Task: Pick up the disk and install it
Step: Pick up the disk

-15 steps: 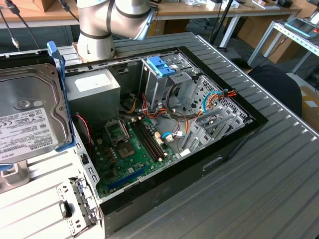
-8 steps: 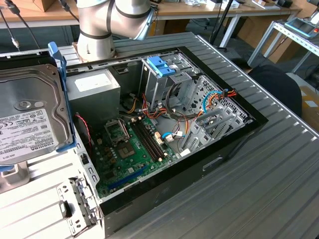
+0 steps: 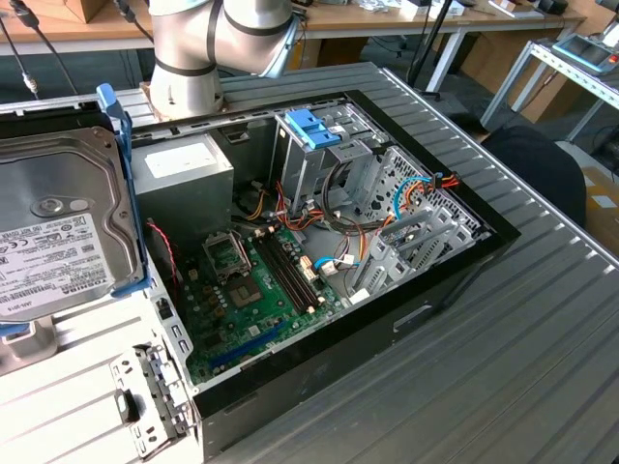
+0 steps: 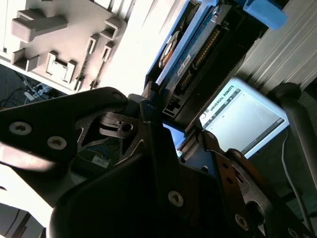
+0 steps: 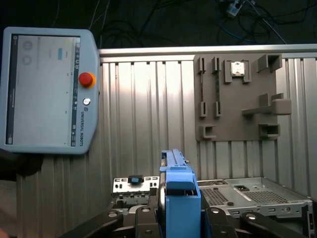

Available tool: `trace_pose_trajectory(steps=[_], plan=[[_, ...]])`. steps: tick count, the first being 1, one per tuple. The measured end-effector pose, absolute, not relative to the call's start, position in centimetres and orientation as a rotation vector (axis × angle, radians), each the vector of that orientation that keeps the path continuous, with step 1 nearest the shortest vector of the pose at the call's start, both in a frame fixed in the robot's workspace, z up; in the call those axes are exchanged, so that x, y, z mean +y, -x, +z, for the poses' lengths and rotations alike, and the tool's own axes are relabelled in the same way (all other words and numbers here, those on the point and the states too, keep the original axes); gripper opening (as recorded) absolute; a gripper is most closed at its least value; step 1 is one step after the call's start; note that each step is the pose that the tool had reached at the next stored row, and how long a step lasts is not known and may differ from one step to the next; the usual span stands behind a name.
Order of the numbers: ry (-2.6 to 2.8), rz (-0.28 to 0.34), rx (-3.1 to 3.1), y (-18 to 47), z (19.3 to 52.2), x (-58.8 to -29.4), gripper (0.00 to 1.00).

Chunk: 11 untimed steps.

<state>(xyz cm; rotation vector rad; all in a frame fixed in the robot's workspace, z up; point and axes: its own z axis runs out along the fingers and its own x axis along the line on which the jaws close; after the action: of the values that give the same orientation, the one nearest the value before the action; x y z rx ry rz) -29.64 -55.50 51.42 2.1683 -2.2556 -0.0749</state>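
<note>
Disk [image 3: 58,227] in gripper [image 5: 181,218], open computer case [image 3: 290,377] nearby

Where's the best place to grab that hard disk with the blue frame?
Probably across its thin dimension, near one end, coming from that end, as the gripper appears to do in the first wrist view: one finger against each broad side of the disk. Those flat, parallel sides give firm pressing surfaces, and an end grip leaves most of the body free.
</note>
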Motion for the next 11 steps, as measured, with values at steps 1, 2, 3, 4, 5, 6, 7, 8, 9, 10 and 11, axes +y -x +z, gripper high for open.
trace_pose_trajectory(steps=[1, 2, 3, 4, 5, 6, 7, 8, 9, 10, 11], plan=[[-2.168, -0.075, -2.255, 29.63, 51.42, -55.53, 0.37], [-2.168, -0.075, -2.256, 29.62, 51.42, -55.55, 0.37], [-2.168, -0.075, -2.256, 29.62, 51.42, -55.57, 0.37], [-2.168, -0.075, -2.256, 29.61, 51.42, -55.59, 0.37], [-2.168, -0.075, -2.256, 29.6, 51.42, -55.6, 0.37], [-2.168, -0.075, -2.256, 29.6, 51.42, -55.62, 0.37], [-2.168, -0.075, -2.256, 29.59, 51.42, -55.64, 0.37], [-2.168, -0.075, -2.256, 29.58, 51.42, -55.68, 0.37], [-2.168, -0.075, -2.256, 29.58, 51.42, -55.7, 0.37], [-2.168, -0.075, -2.256, 29.57, 51.42, -55.72, 0.37], [-2.168, -0.075, -2.256, 29.56, 51.42, -55.74, 0.37]])
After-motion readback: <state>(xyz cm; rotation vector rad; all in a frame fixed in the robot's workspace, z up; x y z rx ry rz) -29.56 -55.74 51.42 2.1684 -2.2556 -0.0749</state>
